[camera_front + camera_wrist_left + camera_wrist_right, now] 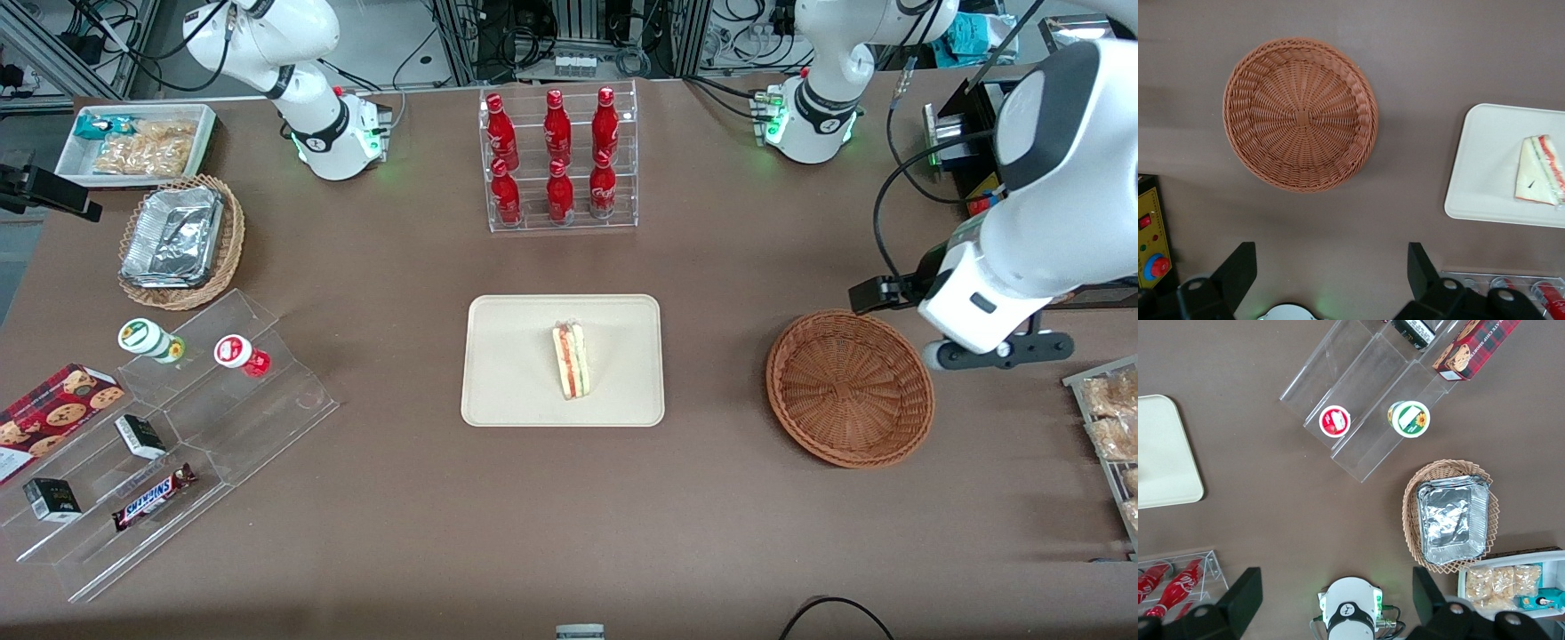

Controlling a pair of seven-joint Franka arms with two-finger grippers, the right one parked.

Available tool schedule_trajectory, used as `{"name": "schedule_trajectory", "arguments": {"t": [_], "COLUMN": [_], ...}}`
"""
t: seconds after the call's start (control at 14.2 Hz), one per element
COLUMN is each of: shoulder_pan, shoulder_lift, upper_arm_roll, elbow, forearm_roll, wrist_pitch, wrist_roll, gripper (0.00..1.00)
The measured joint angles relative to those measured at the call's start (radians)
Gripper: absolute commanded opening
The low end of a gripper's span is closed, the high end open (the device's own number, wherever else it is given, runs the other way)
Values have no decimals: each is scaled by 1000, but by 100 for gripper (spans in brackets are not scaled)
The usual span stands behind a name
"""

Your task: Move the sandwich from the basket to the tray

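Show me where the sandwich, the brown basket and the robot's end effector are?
sandwich (pixel 571 360): front view, striped cut edge.
basket (pixel 1300 119): left wrist view, woven centre.
end effector (pixel 1331 273): left wrist view, between open fingers.

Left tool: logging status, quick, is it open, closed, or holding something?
Left tool: open, holding nothing, high above the table beside the basket; the sandwich lies on the tray.

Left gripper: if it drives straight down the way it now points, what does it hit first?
Probably bare table. The gripper hangs open and empty, beside the empty basket; the sandwich lies on the tray. Depth is uncertain.
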Motion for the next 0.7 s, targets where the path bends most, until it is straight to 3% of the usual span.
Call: {"name": "schedule_trajectory", "arguments": {"t": [0.21,0.49,0.7], "shoulder_pan": [-3,-5,4], "shoulder_lift": [-6,-16,-44], "upper_arm_roll": [-8,-14,-9], "elbow": [2,3,-13], "forearm_roll": [-1,-1,0], "wrist_pitch": [-3,-185,-194], "wrist_roll": [-3,-9,-14], "gripper": [100,100,100]}}
